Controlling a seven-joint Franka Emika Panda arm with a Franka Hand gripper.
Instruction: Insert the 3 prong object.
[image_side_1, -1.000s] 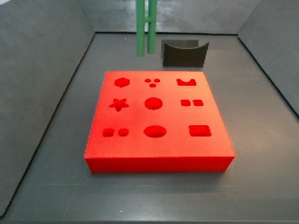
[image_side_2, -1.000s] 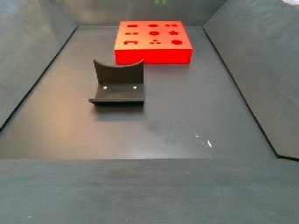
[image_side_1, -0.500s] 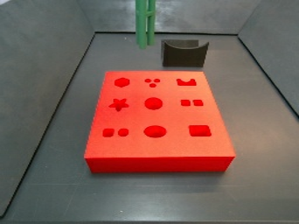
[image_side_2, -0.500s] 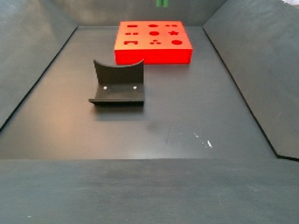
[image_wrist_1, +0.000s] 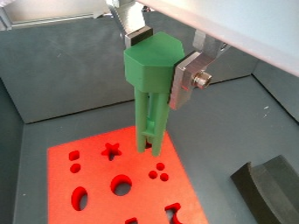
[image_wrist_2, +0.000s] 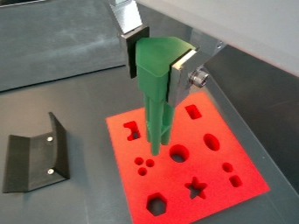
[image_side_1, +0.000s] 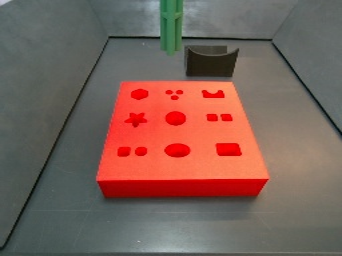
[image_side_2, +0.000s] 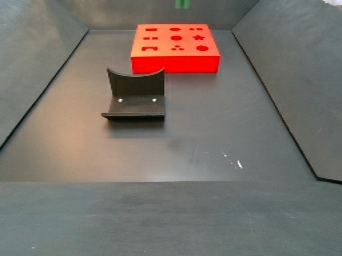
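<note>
The flat silver fingers (image_wrist_1: 187, 77) with dark pads are clamped on the broad head of the long bright green 3 prong object (image_wrist_1: 149, 92), one on each side, as both wrist views show; the gripper (image_wrist_2: 158, 54) sits high above the flat red block with shaped cut-outs (image_wrist_2: 193, 157). The green piece (image_wrist_2: 160, 96) hangs upright, narrowing from its wide head to slim parallel rods that point down toward the red block (image_wrist_1: 117, 179), with the rod tips clear of the block's top face. In a side view only the green shaft (image_side_1: 170, 25) enters from the top edge, above the far side of the red block (image_side_1: 181, 135); the gripper itself is out of that picture. The dark grey curved holder (image_side_1: 211, 60) stands on the dark surface (image_side_1: 301, 190) just beyond the block's far edge. In a side view (image_side_2: 135, 95) the holder lies apart from the red block (image_side_2: 177, 46), and only the tip of the green piece, not the gripper, is in view there.
</note>
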